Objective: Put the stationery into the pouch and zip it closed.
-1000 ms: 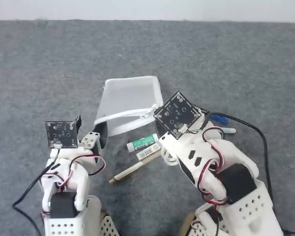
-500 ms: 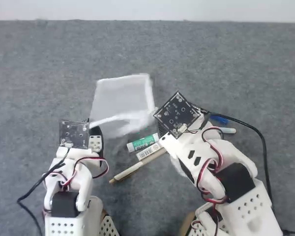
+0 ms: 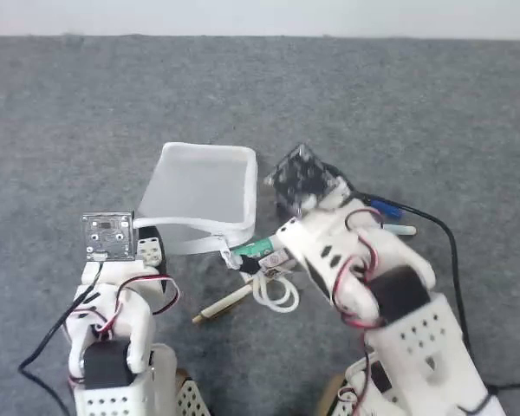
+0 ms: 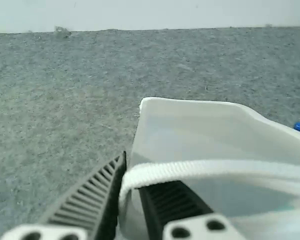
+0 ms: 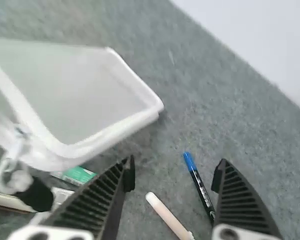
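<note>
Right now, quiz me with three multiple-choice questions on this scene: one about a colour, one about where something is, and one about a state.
1. What colour is the pouch? A red; B white; C black.
2. Where is the blue pen? A inside the pouch; B lying on the grey mat outside the pouch; C standing upright on its cap.
3. How is the right gripper? A open; B shut on the pouch; C shut on the pen.

Answers: 1 B, its walls are milky white. 2 B, it lies flat on the mat past the pouch's wall. 3 A, its fingers stand apart above the pen.
</note>
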